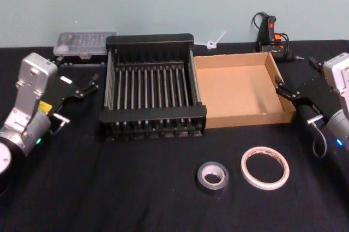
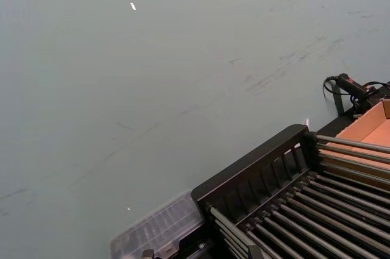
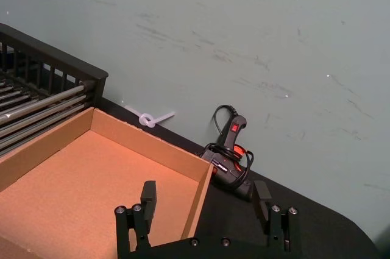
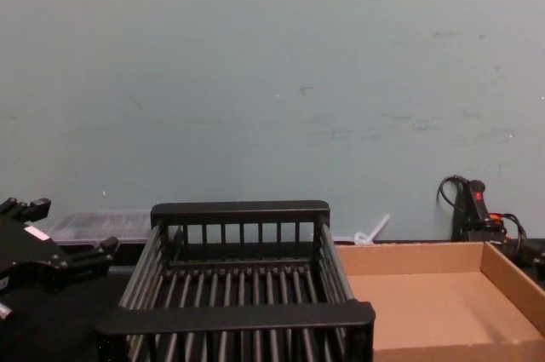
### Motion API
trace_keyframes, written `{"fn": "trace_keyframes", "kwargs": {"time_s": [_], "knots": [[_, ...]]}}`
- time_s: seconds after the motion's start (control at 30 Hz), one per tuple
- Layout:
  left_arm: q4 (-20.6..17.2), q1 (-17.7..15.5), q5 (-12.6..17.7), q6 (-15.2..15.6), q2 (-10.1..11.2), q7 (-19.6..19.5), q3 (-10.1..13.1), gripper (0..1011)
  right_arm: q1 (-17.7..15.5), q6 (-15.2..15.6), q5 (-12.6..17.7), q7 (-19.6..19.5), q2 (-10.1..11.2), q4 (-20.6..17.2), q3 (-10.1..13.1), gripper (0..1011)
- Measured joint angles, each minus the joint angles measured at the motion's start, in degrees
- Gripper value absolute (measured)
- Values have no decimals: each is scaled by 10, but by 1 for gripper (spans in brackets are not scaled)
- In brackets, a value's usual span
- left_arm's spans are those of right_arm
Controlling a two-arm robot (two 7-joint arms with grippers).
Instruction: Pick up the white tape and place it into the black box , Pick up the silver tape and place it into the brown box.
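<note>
Lying flat near the counter's front, the white tape (image 1: 265, 167) and silver tape (image 1: 212, 178) look light and stiff, best pinched across the rim. Both sit well apart from the spread left hand (image 1: 74, 102) and spread right hand (image 1: 299, 101), boxes behind.

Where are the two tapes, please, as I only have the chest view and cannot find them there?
Observer: Both lie flat on the table, nearer the robot than the boxes: the silver tape on the left, the white tape on the right.
Operator: Does either box hold anything yet?
Observer: No; from above, the black box and the brown box both hold nothing.
Operator: And the right gripper?
Observer: The right gripper is open, beside the brown box's right wall.
</note>
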Motion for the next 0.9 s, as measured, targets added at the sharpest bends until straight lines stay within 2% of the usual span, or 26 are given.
{"fn": "trace_keyframes", "kwargs": {"time_s": [0.3, 0.43, 0.63, 0.87, 0.9], "knots": [[0, 0, 0, 0, 0, 0, 0, 1001, -3, 16, -3, 1, -9, 1, 14, 1002], [0, 0, 0, 0, 0, 0, 0, 1001, -8, 30, 6, 11, -8, -7, 24, 1000], [0, 0, 0, 0, 0, 0, 0, 1001, -25, 58, 31, 36, 3, -34, 45, 1000], [0, 0, 0, 0, 0, 0, 0, 1001, -57, 111, 69, 79, 35, -91, 76, 1000], [0, 0, 0, 0, 0, 0, 0, 1001, -57, 111, 69, 79, 35, -91, 76, 1000]]}}
